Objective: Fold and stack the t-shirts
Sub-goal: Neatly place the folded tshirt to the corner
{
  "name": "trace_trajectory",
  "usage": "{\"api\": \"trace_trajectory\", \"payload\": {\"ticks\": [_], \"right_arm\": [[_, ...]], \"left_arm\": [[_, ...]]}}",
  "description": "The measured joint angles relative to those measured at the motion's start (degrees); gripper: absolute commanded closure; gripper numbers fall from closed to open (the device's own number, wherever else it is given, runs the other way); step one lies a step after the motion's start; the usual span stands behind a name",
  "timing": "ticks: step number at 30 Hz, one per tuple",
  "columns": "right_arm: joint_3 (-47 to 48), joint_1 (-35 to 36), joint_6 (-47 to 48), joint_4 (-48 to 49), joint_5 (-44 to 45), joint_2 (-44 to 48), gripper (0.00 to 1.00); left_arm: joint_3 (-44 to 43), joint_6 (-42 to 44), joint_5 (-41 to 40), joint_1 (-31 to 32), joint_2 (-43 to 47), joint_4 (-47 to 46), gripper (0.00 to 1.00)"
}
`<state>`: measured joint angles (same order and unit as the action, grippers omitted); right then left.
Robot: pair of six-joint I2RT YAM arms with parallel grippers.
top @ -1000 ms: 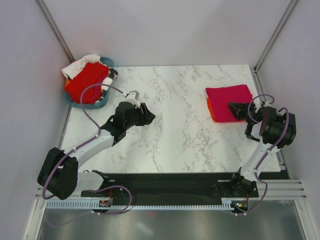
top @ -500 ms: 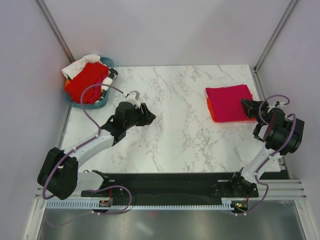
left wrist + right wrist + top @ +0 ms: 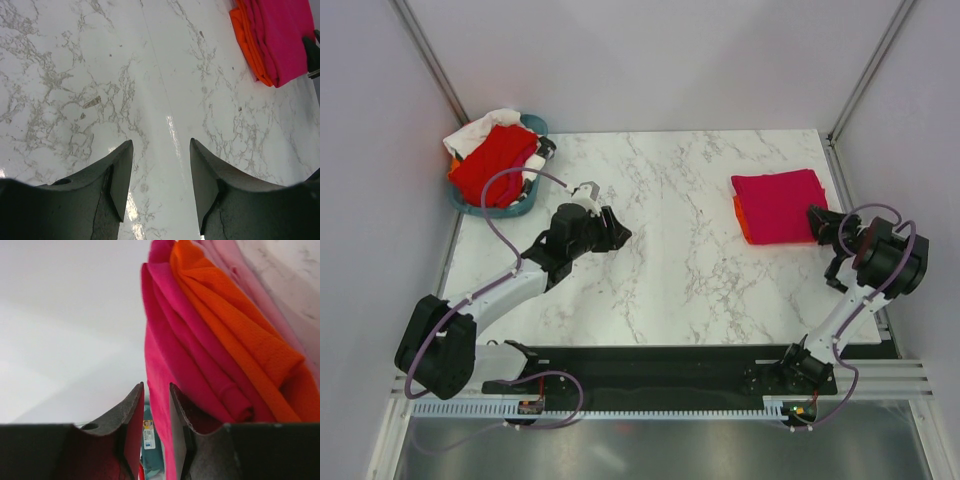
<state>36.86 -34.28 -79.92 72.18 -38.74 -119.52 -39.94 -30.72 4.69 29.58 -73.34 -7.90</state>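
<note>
A folded magenta t-shirt (image 3: 778,200) lies on a folded orange t-shirt (image 3: 743,222) at the table's right side. My right gripper (image 3: 815,216) sits at the stack's right edge. In the right wrist view its jaws (image 3: 156,385) stand a narrow gap apart, level with the magenta t-shirt (image 3: 170,340) above the orange one (image 3: 235,335); nothing is clamped. My left gripper (image 3: 620,232) hovers open over bare marble (image 3: 161,141) left of centre, holding nothing. A red t-shirt (image 3: 495,165) and a white t-shirt (image 3: 475,135) lie heaped in the basket.
The teal basket (image 3: 515,210) stands at the table's far left corner. The marble table (image 3: 690,260) is bounded by grey walls on three sides. The stack (image 3: 280,40) appears at the top right of the left wrist view.
My right gripper has drawn back to the right, from over the magenta t-shirt to the stack's right edge. The stack and the left arm have stayed put.
</note>
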Motion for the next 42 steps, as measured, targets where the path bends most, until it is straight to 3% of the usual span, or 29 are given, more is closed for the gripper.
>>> {"api": "trace_trajectory", "payload": {"ticks": [9,22,33,42], "right_arm": [[6.6,3.5,0.8,-6.7,1.9,5.9,0.64],[25.7,10.2,-1.0,-11.0,7.7,-8.5,0.64],[28.6,9.4,-1.3,-16.9,11.8,-11.6,0.62],[29.2,11.3,7.6,-31.0,11.9,1.0,0.58]], "left_arm": [[0.0,0.0,0.0,0.0,0.0,0.0,0.44],[0.0,0.0,0.0,0.0,-0.2,-0.4,0.44],[0.0,0.2,-0.1,0.0,-0.5,-0.4,0.44],[0.0,0.4,-0.2,0.0,-0.5,-0.4,0.43]]}}
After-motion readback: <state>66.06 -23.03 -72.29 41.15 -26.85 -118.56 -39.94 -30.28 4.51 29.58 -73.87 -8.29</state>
